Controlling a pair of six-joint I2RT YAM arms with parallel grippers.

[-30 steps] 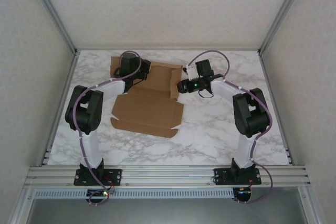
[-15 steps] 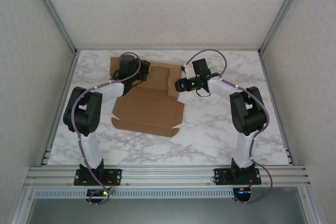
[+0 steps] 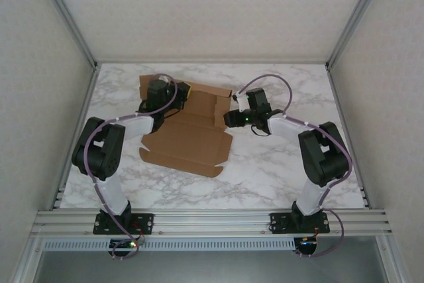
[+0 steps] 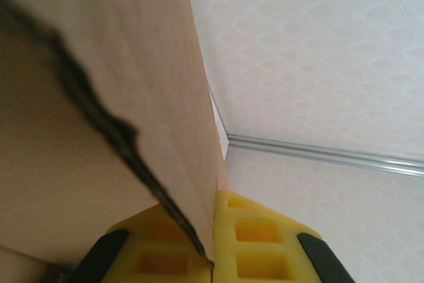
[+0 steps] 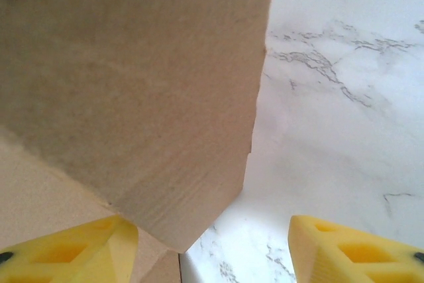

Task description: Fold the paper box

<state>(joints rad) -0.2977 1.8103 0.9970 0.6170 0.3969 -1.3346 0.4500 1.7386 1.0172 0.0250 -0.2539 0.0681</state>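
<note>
The box (image 3: 189,140) looked light and bendy, best held by flap edges. The left gripper (image 4: 212,240) pinched its 11 o'clock flap; the right gripper (image 5: 212,243) gaped wide.

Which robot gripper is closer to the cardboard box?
Left. The left gripper is shut on a flap of the cardboard box; the right gripper is open at another flap, not gripping it.

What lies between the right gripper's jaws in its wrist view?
One flap corner of the paper box, close beside one jaw of the right gripper; the remaining gap is bare marble table. The right wrist view shows this.
</note>
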